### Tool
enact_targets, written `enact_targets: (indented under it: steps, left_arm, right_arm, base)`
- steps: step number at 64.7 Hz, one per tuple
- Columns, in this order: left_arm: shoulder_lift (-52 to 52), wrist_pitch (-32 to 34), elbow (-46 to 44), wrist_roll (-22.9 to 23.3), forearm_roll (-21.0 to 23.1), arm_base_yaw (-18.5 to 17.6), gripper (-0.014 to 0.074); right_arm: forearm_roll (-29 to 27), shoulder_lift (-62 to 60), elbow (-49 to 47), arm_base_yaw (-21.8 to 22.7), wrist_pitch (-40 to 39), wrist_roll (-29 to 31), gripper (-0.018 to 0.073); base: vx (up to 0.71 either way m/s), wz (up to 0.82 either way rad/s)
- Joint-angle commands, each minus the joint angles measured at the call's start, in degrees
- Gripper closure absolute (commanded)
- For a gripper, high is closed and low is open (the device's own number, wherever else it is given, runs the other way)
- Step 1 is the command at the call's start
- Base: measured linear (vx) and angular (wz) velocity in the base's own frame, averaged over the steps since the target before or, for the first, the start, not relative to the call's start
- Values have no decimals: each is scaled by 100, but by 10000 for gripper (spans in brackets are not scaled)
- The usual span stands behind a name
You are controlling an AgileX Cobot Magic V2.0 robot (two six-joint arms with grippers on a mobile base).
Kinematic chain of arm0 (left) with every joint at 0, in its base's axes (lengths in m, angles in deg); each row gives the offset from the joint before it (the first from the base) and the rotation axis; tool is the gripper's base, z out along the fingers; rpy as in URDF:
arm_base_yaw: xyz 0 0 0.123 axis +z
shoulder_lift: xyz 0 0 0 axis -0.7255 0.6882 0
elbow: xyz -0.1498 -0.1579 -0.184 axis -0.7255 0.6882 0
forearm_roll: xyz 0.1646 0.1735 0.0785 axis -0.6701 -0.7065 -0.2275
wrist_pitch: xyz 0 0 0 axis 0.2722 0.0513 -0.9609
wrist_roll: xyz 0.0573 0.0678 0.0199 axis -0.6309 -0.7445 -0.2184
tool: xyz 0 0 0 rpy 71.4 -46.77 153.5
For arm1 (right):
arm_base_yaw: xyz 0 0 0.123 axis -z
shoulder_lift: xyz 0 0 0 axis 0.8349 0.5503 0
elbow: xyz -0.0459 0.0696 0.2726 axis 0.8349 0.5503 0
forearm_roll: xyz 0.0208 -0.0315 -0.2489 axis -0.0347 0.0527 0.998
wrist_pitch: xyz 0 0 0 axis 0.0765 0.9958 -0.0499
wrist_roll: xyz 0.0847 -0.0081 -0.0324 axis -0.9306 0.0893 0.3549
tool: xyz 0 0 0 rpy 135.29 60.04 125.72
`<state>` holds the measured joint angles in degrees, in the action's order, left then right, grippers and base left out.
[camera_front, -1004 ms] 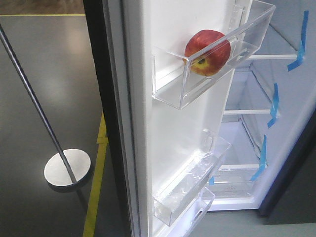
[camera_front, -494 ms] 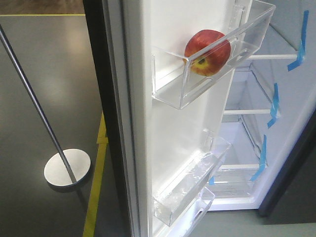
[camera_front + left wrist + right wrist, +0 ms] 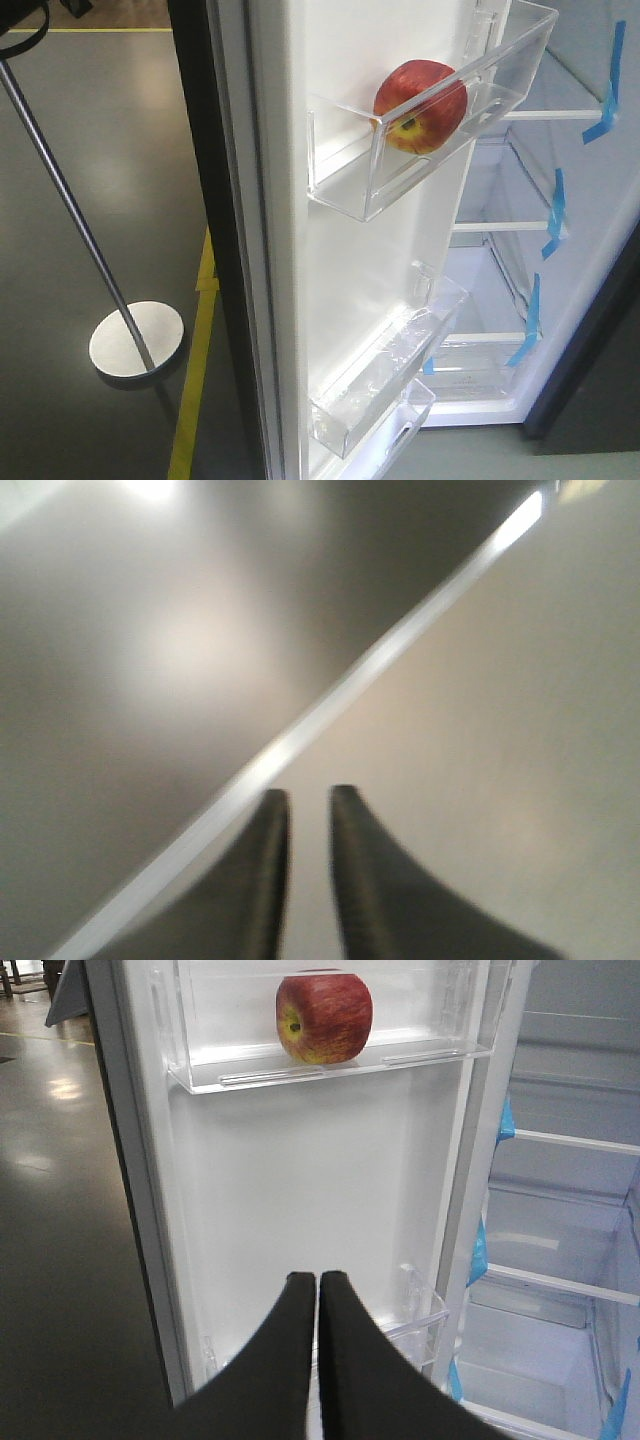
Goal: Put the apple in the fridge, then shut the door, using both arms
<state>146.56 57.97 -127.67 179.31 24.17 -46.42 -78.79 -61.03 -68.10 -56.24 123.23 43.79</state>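
The apple (image 3: 420, 105) is sitting in the upper clear bin (image 3: 345, 190) on the white inner face of the door (image 3: 350, 270). It's near the middle of the bin, lying on its side with the dimple pointing out through the plastic front. The door is standing wide open, and the fridge (image 3: 500, 275) behind it is showing its white inside, its glass shelves (image 3: 505, 226) and strips of blue tape (image 3: 555, 212) down the right wall.

From the right wrist camera we're looking straight at the inside of the door. The right end effector (image 3: 318, 1278) is clenched, with its two dark fingers pressed together and nothing between them. It's hanging low in that view, well below the apple and apart from the door, roughly in front of the lower clear bin (image 3: 372, 400).

The left wrist camera is giving us a blurry shot. The left end effector (image 3: 305, 798) is showing its fingers drawn close with a slim gap and nothing in it. It's slightly released. Behind it we're only seeing a smeared grey surface with a bright diagonal stripe (image 3: 330, 705), and we can't make out what that is.

Off to the left of the door, a metal pole stand with a round base (image 3: 136, 340) is leaning across the dark floor (image 3: 100, 180), near a yellow floor line (image 3: 195, 400).
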Motion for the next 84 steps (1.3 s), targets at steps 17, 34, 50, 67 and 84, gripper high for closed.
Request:
enact_targets:
  steps: [17, 34, 50, 67, 84]
  left_arm:
    - [-136, 1187, -440, 274, -90, -162, 279]
    - [-136, 1548, -440, 274, -118, -581, 279]
    - [-136, 2081, -440, 274, -124, -1068, 279]
    - [-177, 2304, -440, 274, -604, -2230, 279]
    - [-498, 1954, -440, 274, -616, -1873, 279]
  right_arm:
    - [-166, 123, -93, 23, -360, 39, 533]
    - [-211, 123, -93, 23, -360, 96, 512]
    - [-211, 123, -93, 23, -360, 96, 502]
    - [-223, 123, -93, 23, -365, 96, 489]
    - [-229, 123, -93, 23, -468, 101, 321]
  base:
    - [0, 0]
    - [0, 0]
    - [0, 0]
    - [0, 0]
    - [0, 0]
